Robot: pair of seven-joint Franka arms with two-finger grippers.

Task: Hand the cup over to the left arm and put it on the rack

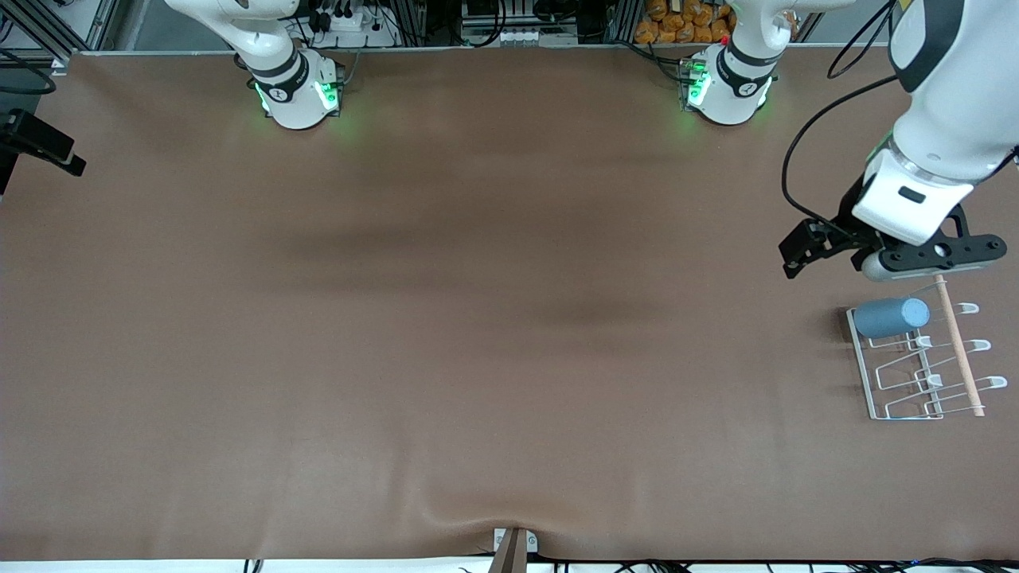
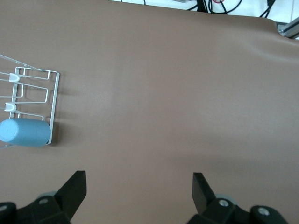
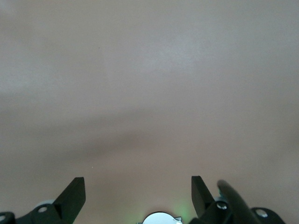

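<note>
Broadly, the brown desk is seen to be nearly bare, with everything gathered at the left arm's end. The left arm is reached out over that end, and its left pincer is held above the desk just beside the rack's farther edge, fingers spread wide and nothing pinched between them. The right arm is kept folded up by its base, waiting; its right pincer is shown by its own wrist view and at the front view's left edge, likewise spread and empty above bare desk.

The rack is set near the desk's edge, its wooden rod laid along one side. The cup is found lying on its side across the rack's row farthest from the front camera, so the placing is judged done and the spread fingers fit a release.

From the left wrist view, the gap between the fingers is confirmed clear, with the cup well apart from them. From the front view alone the fingertips cannot both be made out.
</note>
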